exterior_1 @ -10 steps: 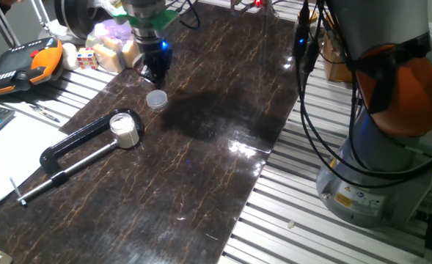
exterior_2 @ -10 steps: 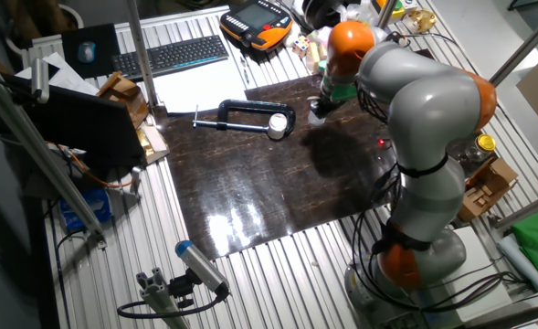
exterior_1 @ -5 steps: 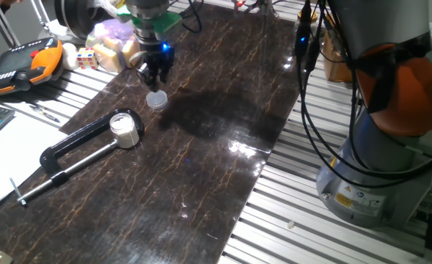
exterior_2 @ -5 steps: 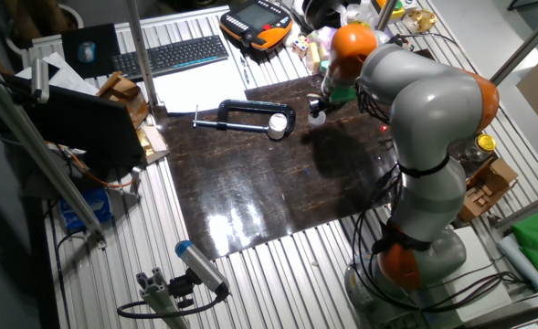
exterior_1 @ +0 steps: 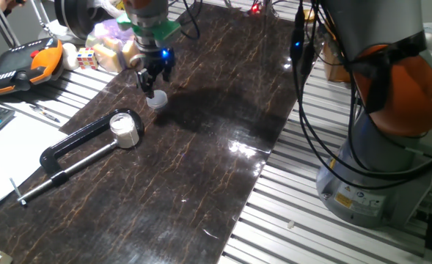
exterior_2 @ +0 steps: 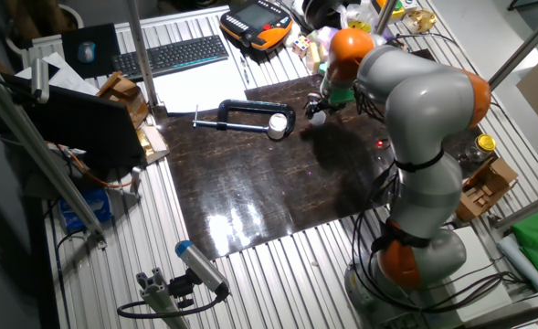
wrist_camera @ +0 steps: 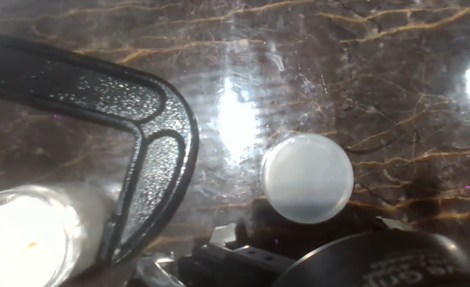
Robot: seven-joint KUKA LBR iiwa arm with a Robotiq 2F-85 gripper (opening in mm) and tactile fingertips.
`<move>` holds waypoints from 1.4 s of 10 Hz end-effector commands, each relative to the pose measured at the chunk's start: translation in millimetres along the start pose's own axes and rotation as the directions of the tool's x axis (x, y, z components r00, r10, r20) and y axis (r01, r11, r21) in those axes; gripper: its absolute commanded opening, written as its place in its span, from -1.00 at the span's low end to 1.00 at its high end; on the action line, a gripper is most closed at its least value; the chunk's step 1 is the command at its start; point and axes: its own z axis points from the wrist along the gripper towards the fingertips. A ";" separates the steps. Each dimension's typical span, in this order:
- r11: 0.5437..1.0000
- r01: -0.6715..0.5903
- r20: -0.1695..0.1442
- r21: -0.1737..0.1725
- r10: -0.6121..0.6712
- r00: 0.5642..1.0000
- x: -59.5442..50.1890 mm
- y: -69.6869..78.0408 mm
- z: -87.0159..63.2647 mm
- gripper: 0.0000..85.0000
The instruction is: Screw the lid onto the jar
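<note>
The lid [exterior_1: 155,100], a small pale round cap, lies flat on the dark marbled table top. It also shows in the hand view [wrist_camera: 307,177]. My gripper [exterior_1: 154,81] hangs just above and slightly behind the lid, with the jaws apart and nothing between them. The other fixed view shows the gripper [exterior_2: 316,108] at the same place. The jar [exterior_1: 125,130], short and whitish, stands open inside the mouth of the black C-clamp [exterior_1: 76,150], to the left of the lid. In the hand view the jar [wrist_camera: 27,235] is at the lower left, behind the clamp's frame [wrist_camera: 151,151].
An orange and black pendant [exterior_1: 21,64], a Rubik's cube and foam blocks [exterior_1: 105,48] lie beyond the table top's far left edge. A keyboard [exterior_2: 168,57] and papers [exterior_2: 195,87] lie on that side too. The arm's base [exterior_1: 384,147] stands at the right.
The gripper has shifted a little toward the lid and now hangs right over it. The lid, the jar and the clamp have not moved.
</note>
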 end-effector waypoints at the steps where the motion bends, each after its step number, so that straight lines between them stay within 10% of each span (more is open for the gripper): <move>1: 1.000 0.010 0.004 0.005 -0.010 1.000 -3.0 0.0 6.0 1.00; 14: 0.999 0.049 0.011 -0.012 -0.049 0.999 -18.4 -12.1 51.6 1.00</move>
